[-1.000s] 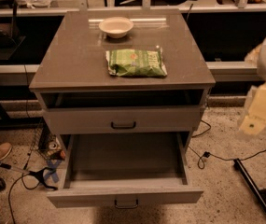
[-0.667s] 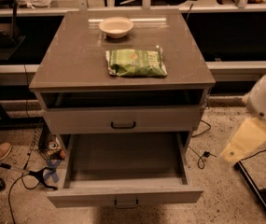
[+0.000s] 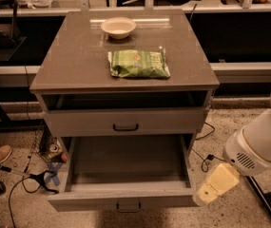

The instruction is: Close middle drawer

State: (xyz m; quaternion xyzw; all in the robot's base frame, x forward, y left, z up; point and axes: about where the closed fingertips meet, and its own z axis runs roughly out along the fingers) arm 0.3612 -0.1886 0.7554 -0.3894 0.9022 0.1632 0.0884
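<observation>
Approach is the step in hand: the gripper [image 3: 215,188] hangs just beside the right front corner of the middle drawer [image 3: 125,163] — pulled far out, its tray bare — and I cannot tell whether the pincer is open or holds anything. Next it likely must press the front squarely and push straight in; the bowl [image 3: 118,26] on top looks empty.
</observation>
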